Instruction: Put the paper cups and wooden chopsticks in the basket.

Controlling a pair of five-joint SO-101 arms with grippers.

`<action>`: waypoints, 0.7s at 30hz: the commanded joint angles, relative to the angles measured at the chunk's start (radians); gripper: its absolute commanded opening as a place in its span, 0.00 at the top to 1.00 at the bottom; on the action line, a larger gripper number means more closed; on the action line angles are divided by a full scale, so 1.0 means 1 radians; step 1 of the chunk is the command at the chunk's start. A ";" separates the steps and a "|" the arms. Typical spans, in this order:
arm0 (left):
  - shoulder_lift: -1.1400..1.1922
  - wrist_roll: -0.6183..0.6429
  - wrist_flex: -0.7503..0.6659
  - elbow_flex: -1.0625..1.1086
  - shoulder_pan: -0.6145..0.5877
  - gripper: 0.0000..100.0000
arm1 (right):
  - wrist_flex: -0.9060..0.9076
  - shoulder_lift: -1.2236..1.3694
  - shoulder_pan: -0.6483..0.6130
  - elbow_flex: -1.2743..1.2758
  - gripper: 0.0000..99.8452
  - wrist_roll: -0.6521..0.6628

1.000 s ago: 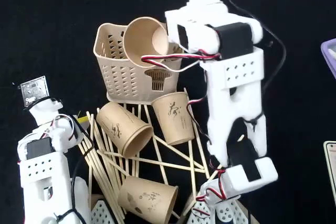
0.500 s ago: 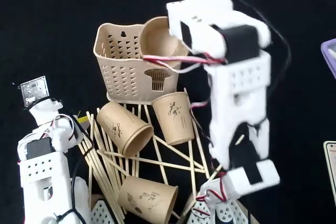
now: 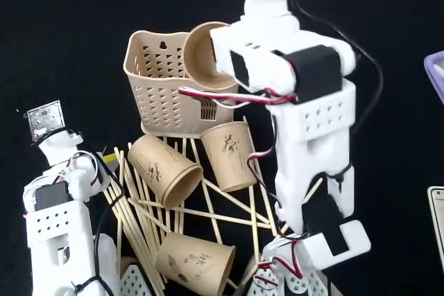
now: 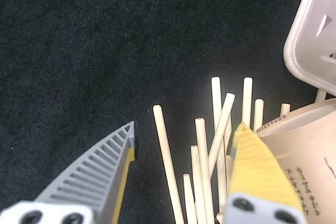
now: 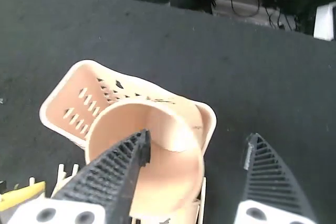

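Note:
A beige perforated basket stands at the back of the table. A paper cup lies tipped at its right rim, mouth facing the camera. In the right wrist view that cup sits over the basket, and my right gripper hangs open above it, one finger over the cup's mouth and the other well clear of its wall. Three more cups lie on scattered wooden chopsticks. My left gripper is open over the chopstick ends, next to a cup.
The left arm stands at the front left, and the tall right arm rises over the chopsticks' right side. A purple container and a flat card sit at the right edge. Black cloth covers the table.
The right arm has shifted the cup rightward over the basket, from its middle toward the right rim. The left arm has not moved.

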 commanded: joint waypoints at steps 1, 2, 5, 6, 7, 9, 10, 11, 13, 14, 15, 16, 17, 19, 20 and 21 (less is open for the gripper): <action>-0.015 0.003 -0.011 -0.012 -0.004 0.71 | -0.086 0.012 0.051 0.065 0.71 0.000; -0.015 0.003 -0.011 -0.012 -0.004 0.71 | -0.110 0.016 0.060 0.070 0.71 0.000; -0.015 0.003 -0.011 -0.012 -0.001 0.71 | -0.180 0.015 0.075 0.068 0.71 -0.002; -0.015 0.003 -0.011 -0.012 -0.001 0.71 | -0.206 0.013 0.075 0.068 0.71 -0.003; -0.015 0.003 -0.011 -0.012 -0.001 0.71 | -0.232 0.013 0.075 0.068 0.71 -0.006; -0.015 0.003 -0.011 -0.012 -0.001 0.71 | -0.278 0.016 0.075 0.068 0.71 -0.008; -0.015 0.003 -0.011 -0.012 -0.001 0.71 | -0.292 0.019 0.075 0.068 0.71 -0.008; -0.015 0.003 -0.011 -0.012 -0.001 0.71 | -0.299 0.021 0.075 0.073 0.71 -0.008; -0.015 0.003 -0.011 -0.012 -0.002 0.71 | -0.298 0.013 0.075 0.077 0.71 -0.009; -0.015 0.003 -0.011 -0.012 -0.002 0.71 | -0.285 0.012 0.075 0.068 0.71 -0.009; -0.015 0.003 -0.011 -0.012 -0.001 0.71 | -0.259 0.005 0.075 0.059 0.71 -0.009; -0.015 0.003 -0.011 -0.012 -0.001 0.71 | -0.229 -0.005 0.075 0.045 0.71 -0.008; -0.015 0.003 -0.011 -0.012 -0.001 0.71 | -0.189 -0.019 0.074 0.031 0.71 -0.003; -0.015 0.003 -0.011 -0.012 -0.001 0.71 | -0.107 -0.045 0.074 0.007 0.71 -0.002; -0.015 0.003 -0.011 -0.012 -0.001 0.71 | -0.068 -0.061 0.072 -0.002 0.71 -0.002; -0.015 0.003 -0.011 -0.012 -0.001 0.71 | -0.035 -0.077 0.072 -0.004 0.71 -0.002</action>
